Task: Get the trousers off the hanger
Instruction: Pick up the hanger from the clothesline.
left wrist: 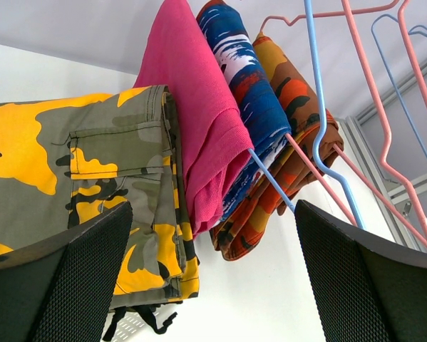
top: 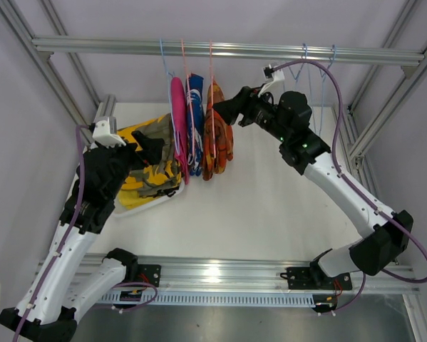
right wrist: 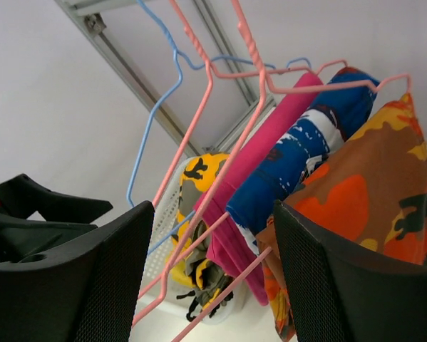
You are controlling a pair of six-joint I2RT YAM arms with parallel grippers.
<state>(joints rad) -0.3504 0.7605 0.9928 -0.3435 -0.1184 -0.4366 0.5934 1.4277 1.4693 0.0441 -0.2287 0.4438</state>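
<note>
White table nearest me. The left gripper, fingers spread and empty, hovers over a white basket holding the yellow camouflage trousers. Beyond, the right gripper, fingers parted and gripping nothing, sits beside the orange camouflage trousers. These hang next to the blue-and-white trousers and the pink trousers on wire hangers from the far rail.

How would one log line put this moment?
hung: pink pair, blue pair, orange pair | basket: yellow camo pair | left claw: open, empty | right claw: open, by orange pair
</note>
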